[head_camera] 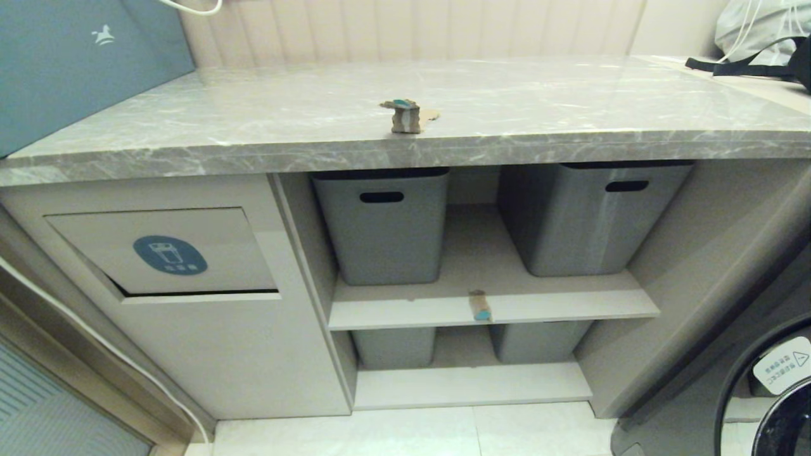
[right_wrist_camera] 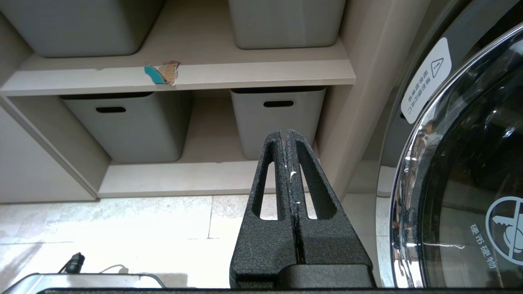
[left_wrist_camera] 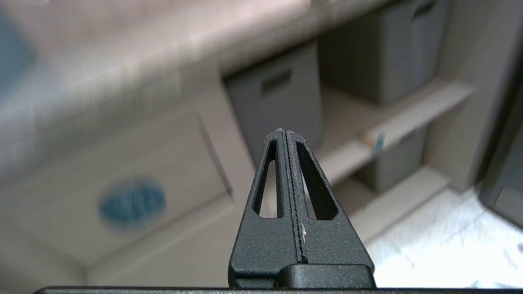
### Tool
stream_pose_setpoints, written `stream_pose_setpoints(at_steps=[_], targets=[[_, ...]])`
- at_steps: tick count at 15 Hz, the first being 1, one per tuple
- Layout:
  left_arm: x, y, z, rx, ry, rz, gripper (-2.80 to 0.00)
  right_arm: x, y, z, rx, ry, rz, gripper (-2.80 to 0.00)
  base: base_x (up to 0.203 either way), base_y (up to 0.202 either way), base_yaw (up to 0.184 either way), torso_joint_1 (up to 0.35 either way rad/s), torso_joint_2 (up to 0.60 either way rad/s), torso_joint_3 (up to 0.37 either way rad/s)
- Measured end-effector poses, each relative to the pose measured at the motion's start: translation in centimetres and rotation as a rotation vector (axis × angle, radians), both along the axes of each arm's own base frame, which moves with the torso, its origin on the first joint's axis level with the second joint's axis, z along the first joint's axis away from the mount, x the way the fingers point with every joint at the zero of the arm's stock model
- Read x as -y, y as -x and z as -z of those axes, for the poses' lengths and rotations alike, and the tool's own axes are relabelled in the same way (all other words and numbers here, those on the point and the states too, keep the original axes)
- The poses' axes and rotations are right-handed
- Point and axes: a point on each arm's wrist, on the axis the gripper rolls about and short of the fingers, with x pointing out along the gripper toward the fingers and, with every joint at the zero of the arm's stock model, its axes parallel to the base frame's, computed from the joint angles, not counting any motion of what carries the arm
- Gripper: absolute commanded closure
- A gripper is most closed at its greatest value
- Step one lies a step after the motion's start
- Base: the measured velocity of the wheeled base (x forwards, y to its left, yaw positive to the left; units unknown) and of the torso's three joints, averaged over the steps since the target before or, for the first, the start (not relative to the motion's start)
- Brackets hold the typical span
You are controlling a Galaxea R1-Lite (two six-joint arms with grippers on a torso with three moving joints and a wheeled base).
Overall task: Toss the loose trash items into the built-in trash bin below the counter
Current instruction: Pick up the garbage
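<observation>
Beige bin flap (head_camera: 161, 252) is set in the cabinet front, left, below the table (head_camera: 266, 136). One scrap (head_camera: 405, 116) lies near the table's front edge, another (head_camera: 479, 305) on the shelf (head_camera: 405, 313). Left gripper (left_wrist_camera: 286, 132) and right gripper (right_wrist_camera: 285, 132): jaws pressed together, nothing held.

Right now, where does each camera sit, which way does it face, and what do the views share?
Head: high, looking down at the counter, trash bin flap and shelves; no arms show.
Left wrist: behind the shut left gripper, facing flap and shelves.
Right wrist: behind the shut right gripper, facing lower tubs and washer door.
All share the shelf scrap.
</observation>
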Motion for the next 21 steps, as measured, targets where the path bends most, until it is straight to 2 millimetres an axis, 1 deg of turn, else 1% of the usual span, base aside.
stream_pose_setpoints(at_steps=[1,3,4,7,8,9,11,13,18,21], targets=[[0.2,-1.0,-2.5,0.032,-0.004,0.049,0.00,0.0,0.0,0.0,0.000,0.000,0.000,0.00,0.000,0.000,0.000,0.000,0.00,0.000],[1.0,-3.2,-6.7,0.066,-0.005,0.143,0.00,0.0,0.0,0.0,0.000,0.000,0.000,0.00,0.000,0.000,0.000,0.000,0.00,0.000],[1.6,-4.6,-8.5,0.068,-0.007,0.187,0.00,0.0,0.0,0.0,0.000,0.000,0.000,0.00,0.000,0.000,0.000,0.000,0.00,0.000],[3.4,-8.6,-11.5,0.044,-0.013,0.259,0.00,0.0,0.0,0.0,0.000,0.000,0.000,0.00,0.000,0.000,0.000,0.000,0.00,0.000],[4.1,-9.7,-12.1,0.033,-0.015,0.282,0.00,0.0,0.0,0.0,0.000,0.000,0.000,0.00,0.000,0.000,0.000,0.000,0.00,0.000],[4.8,-10.8,-12.2,0.007,-0.021,0.302,0.00,0.0,0.0,0.0,0.000,0.000,0.000,0.00,0.000,0.000,0.000,0.000,0.00,0.000],[5.8,-12.7,-12.0,-0.055,-0.034,0.319,0.00,0.0,0.0,0.0,0.000,0.000,0.000,0.00,0.000,0.000,0.000,0.000,0.00,0.000],[6.6,-14.1,-12.0,-0.123,-0.051,0.331,0.00,0.0,0.0,0.0,0.000,0.000,0.000,0.00,0.000,0.000,0.000,0.000,0.00,0.000],[8.6,-15.5,-13.5,-0.260,-0.094,0.390,0.00,0.0,0.0,0.0,0.000,0.000,0.000,0.00,0.000,0.000,0.000,0.000,0.00,0.000],[9.9,-16.5,-12.8,-0.352,-0.157,0.397,0.00,0.0,0.0,0.0,0.000,0.000,0.000,0.00,0.000,0.000,0.000,0.000,0.00,0.000]])
